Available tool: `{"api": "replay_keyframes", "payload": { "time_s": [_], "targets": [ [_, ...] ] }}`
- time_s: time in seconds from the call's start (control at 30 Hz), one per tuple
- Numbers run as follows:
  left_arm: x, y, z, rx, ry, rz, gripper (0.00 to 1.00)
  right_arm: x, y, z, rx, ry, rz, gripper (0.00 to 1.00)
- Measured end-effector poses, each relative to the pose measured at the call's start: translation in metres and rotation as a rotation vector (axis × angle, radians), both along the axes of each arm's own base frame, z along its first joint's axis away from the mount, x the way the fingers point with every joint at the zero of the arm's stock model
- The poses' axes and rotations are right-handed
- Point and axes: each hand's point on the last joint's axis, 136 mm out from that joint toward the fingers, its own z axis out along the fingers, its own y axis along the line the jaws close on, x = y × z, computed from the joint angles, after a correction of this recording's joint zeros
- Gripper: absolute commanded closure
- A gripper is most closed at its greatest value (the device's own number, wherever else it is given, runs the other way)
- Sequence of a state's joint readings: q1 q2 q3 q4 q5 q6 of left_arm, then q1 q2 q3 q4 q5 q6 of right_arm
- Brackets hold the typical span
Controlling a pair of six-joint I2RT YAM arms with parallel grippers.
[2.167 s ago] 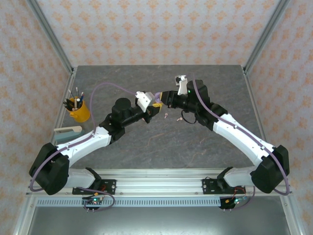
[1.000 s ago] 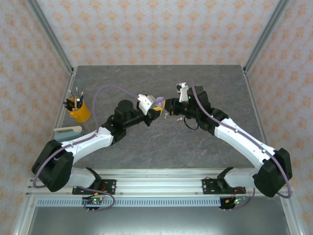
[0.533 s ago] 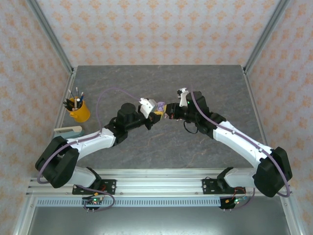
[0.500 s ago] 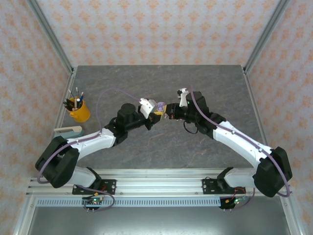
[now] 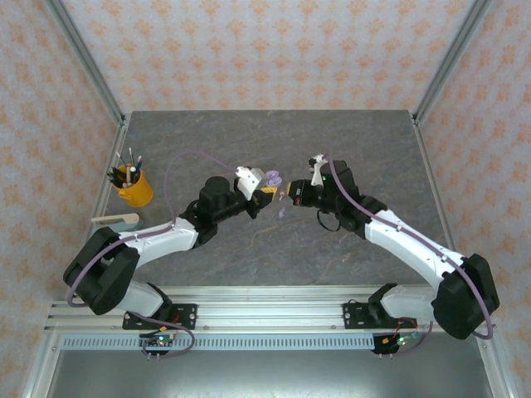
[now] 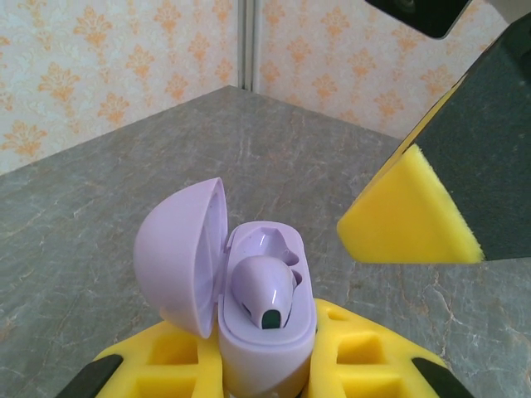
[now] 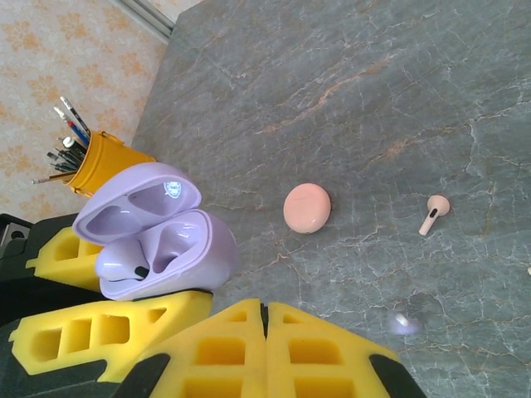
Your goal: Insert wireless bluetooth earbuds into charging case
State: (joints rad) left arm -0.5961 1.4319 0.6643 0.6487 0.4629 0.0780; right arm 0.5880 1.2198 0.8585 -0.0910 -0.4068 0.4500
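lilac case (image 6: 178, 265): glossy plastic | table (image 7: 373, 83): matt, veined (stone-look) | right tool pads (image 7: 286, 319): moulded, hollow-celled

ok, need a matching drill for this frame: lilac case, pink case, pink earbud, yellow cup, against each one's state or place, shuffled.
Things:
1. lilac case
2. pink case
3. pink earbud
4. yellow cup

States:
A. closed, lying on the table
B. upright, holding pens
C. lid open, clamped in the left gripper
D. loose on the table, outside any case

Pairs: 1-C, 2-A, 3-D, 4-B
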Motion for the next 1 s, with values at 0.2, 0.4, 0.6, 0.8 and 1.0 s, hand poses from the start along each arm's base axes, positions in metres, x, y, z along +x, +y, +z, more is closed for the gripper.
{"api": "replay_keyframes", "payload": {
  "time_s": [0.2, 0.4, 0.6, 0.8, 1.0],
  "targets": [
    [0.002, -0.001, -0.010, 0.012, 0.016, 0.002, 1.00, 0.003, -0.006, -0.015, -0.027, 0.018, -0.028, 0.95],
    [0.002, 0.004, -0.019, 0.026, 0.026, 0.028, 1.00, 0.001, -0.022, -0.079, -0.108, 0.160, -0.092, 0.84],
    [0.001, 0.015, -0.019, 0.033, 0.016, 0.075, 1.00, -0.007, -0.021, -0.114, -0.136, 0.271, -0.106, 0.64],
    [0.002, 0.040, 0.003, 0.010, -0.040, 0.149, 1.00, -0.022, -0.008, -0.138, -0.202, 0.394, -0.136, 0.49],
    [0.005, 0.070, 0.019, -0.008, -0.076, 0.235, 1.00, -0.024, 0.021, -0.148, -0.271, 0.503, -0.244, 0.48]
  ]
}}
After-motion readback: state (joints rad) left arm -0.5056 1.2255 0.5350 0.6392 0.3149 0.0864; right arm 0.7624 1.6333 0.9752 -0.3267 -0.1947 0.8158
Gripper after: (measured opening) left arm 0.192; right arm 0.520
